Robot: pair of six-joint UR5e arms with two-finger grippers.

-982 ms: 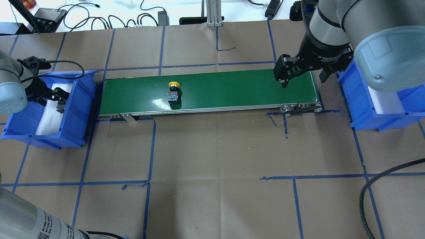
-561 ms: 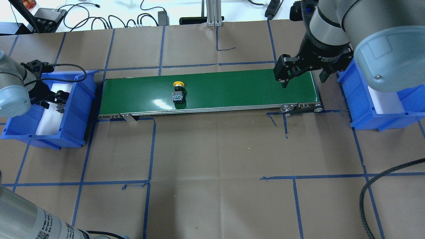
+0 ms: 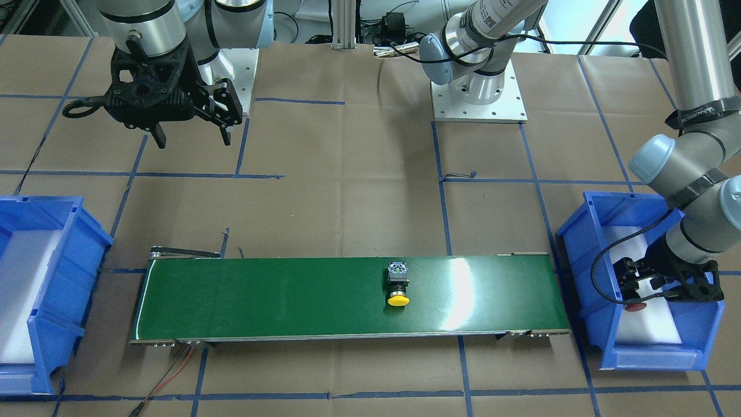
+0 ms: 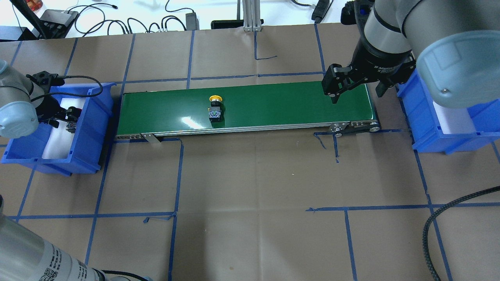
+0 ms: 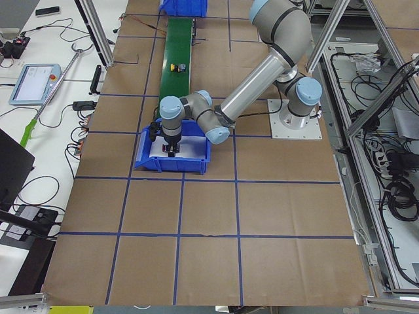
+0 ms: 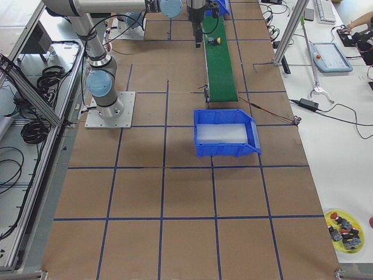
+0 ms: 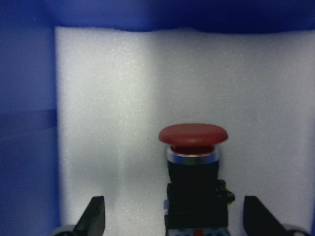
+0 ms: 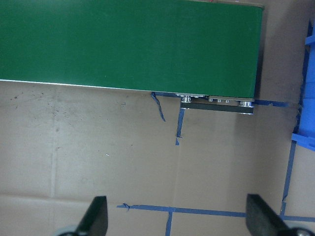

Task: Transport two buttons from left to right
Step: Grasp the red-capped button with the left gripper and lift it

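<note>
The yellow-capped button lies on its side on the green conveyor belt, left of the belt's middle; it also shows in the front view. The red-capped button lies on white foam in the left blue bin. My left gripper is open inside that bin, with one finger on each side of the red button and not touching it. In the front view the red cap shows just below the left gripper. My right gripper is open and empty above the table beside the belt's right end.
The right blue bin, lined with white foam, stands just past the belt's right end, clear of my right arm. The brown paper table has blue tape lines. Cables lie along the far edge. A black cable loops at the lower right.
The yellow button has moved to the right along the belt. My left gripper has shifted slightly inside the left bin. My right arm has not moved.
</note>
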